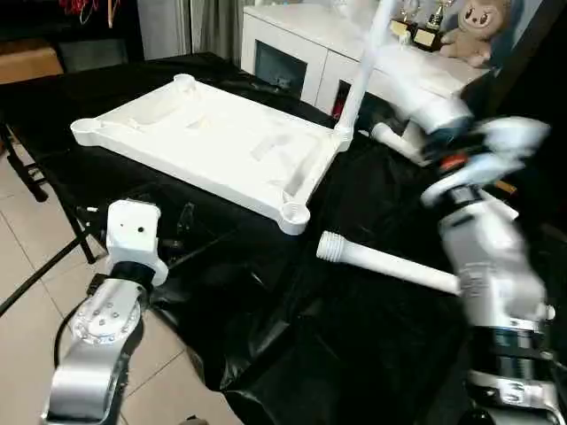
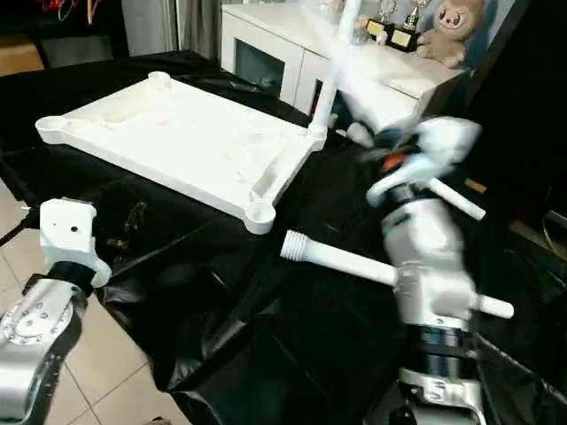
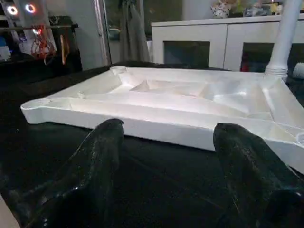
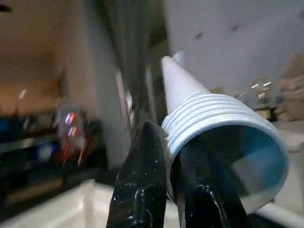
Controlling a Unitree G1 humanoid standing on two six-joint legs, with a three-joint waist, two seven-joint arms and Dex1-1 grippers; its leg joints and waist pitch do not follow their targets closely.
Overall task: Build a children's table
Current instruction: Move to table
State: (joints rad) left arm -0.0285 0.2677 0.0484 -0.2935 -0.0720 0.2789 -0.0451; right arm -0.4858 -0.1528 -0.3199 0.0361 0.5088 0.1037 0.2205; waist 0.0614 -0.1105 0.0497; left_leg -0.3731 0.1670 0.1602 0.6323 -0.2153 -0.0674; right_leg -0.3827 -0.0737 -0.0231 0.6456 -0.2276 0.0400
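The white tabletop (image 1: 204,133) lies underside up on the black cloth, ribs and round corner sockets showing. One white leg (image 1: 357,84) stands upright in its far right corner socket. A second leg (image 1: 381,263) lies on the cloth in front of the tabletop, and another (image 1: 394,142) lies near the cabinet. My right gripper (image 4: 168,147), raised at the right beyond that corner, is shut on the threaded end of a further leg (image 4: 190,95), which points up and away. My left gripper (image 3: 166,137) hovers low before the tabletop's near long edge, open and empty.
A white cabinet (image 1: 301,44) with glass doors stands behind the table, carrying trophies (image 1: 425,27) and a plush toy (image 1: 483,27). The black cloth (image 1: 292,354) hangs over the near edge to the tiled floor (image 1: 27,266). A dark frame (image 1: 27,168) stands at the left.
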